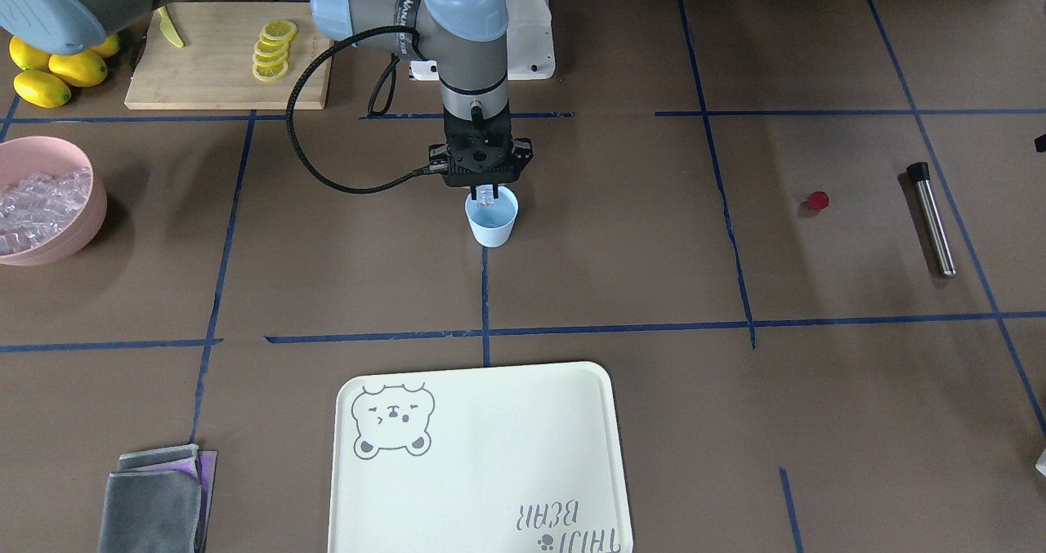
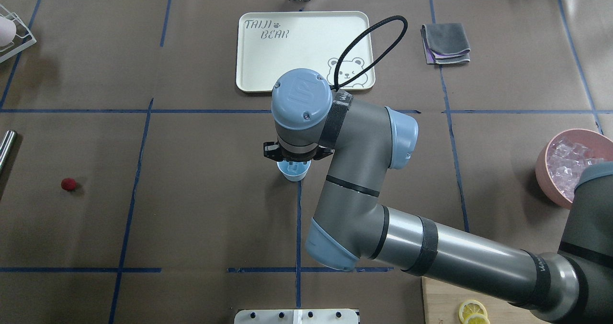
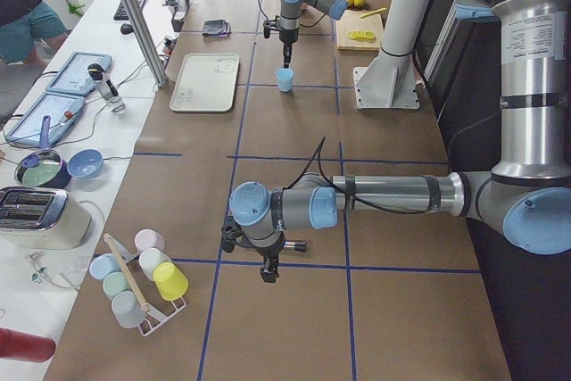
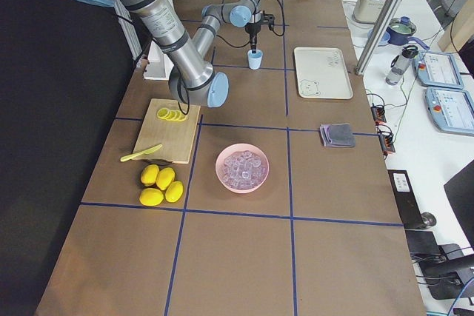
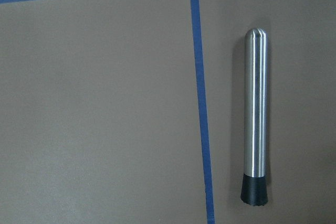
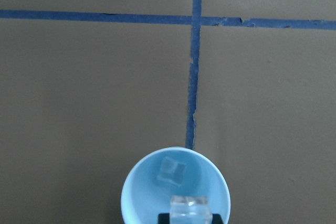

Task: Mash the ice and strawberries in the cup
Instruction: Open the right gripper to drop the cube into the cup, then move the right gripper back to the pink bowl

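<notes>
The pale-blue cup (image 1: 493, 225) stands upright at the table's middle, with one ice cube (image 6: 173, 171) lying in it. My right gripper (image 1: 488, 195) hangs just over the cup's mouth, shut on a second clear ice cube (image 6: 190, 206). The cup also shows in the overhead view (image 2: 293, 172). The red strawberry (image 1: 816, 201) lies alone on the table, far from the cup. My left gripper (image 3: 268, 272) hovers over a steel muddler (image 5: 255, 108); it is open.
A pink bowl (image 1: 95, 202) of ice cubes sits at the table's end on my right. A cutting board (image 1: 204, 71) holds lemon slices, with whole lemons beside it. A white tray (image 1: 482, 471) and a folded grey cloth (image 1: 155, 500) lie on the far side.
</notes>
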Tool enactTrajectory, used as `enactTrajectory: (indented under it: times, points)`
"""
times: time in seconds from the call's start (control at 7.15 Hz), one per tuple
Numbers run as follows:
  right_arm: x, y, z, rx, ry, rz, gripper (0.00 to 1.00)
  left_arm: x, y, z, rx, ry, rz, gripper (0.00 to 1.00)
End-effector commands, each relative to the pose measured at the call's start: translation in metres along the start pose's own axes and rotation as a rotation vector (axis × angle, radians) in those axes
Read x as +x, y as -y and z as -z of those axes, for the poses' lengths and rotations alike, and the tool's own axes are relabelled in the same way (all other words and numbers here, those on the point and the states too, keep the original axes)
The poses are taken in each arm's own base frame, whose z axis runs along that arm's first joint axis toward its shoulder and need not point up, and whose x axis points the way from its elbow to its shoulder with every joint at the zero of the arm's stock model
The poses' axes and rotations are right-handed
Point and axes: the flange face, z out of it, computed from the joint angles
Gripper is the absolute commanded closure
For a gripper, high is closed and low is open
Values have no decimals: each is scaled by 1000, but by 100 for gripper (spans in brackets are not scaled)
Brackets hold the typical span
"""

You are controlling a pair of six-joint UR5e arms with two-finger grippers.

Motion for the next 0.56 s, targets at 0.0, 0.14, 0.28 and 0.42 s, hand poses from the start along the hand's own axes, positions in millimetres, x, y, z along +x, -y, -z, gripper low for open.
enactTrajectory:
  times: [0.0,0.14,0.28,0.42]
  points:
    - [-2,-4,-5,-3,-2,3,55,0,0,0,0,0,-1,0]
    - [-3,-8,-5,-7,1,-1,1,0,0,0,0,0,-1,0]
    - [-3,-8,-6,-9,0,-2,1,0,0,0,0,0,-1,0]
    - [-3,-7,-4,-5,2,-2,1,0,0,0,0,0,-1,0]
